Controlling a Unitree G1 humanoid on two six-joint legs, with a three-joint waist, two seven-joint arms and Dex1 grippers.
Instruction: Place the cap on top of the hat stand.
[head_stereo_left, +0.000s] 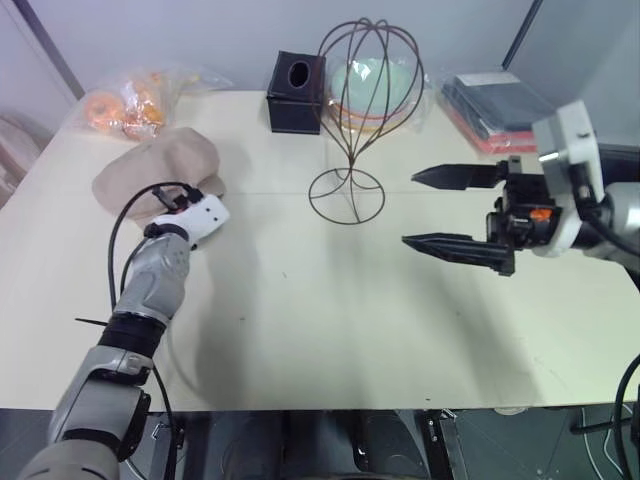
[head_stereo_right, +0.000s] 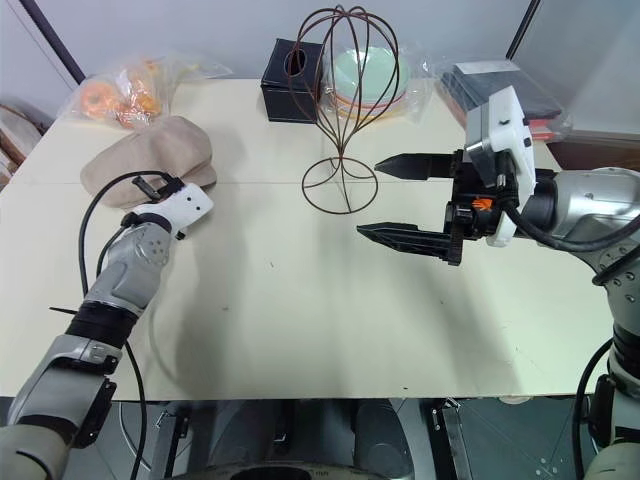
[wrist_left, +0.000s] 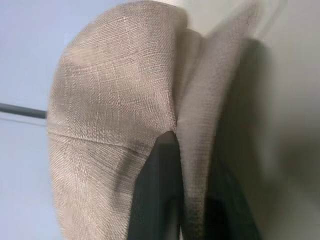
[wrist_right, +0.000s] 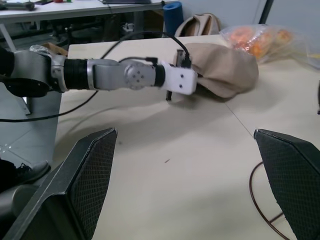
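Soft beige fabric cap (head_stereo_left: 160, 172) on pale tabletop (head_stereo_left: 330, 320), left of thin brown wire hat stand (head_stereo_left: 362, 110), brim pinched in left gripper (head_stereo_left: 198, 197) jaws; right gripper (head_stereo_left: 440, 210) jaws spread wide, empty.

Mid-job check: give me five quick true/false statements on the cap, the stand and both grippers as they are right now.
1. The cap is on the stand. False: it lies on the table, left of the stand.
2. The left gripper is shut on the cap's edge. True.
3. The right gripper is shut. False: its fingers stand wide apart, holding nothing.
4. The stand is upright. True.
5. The tissue box sits right of the stand. False: it sits just left of the stand's head.
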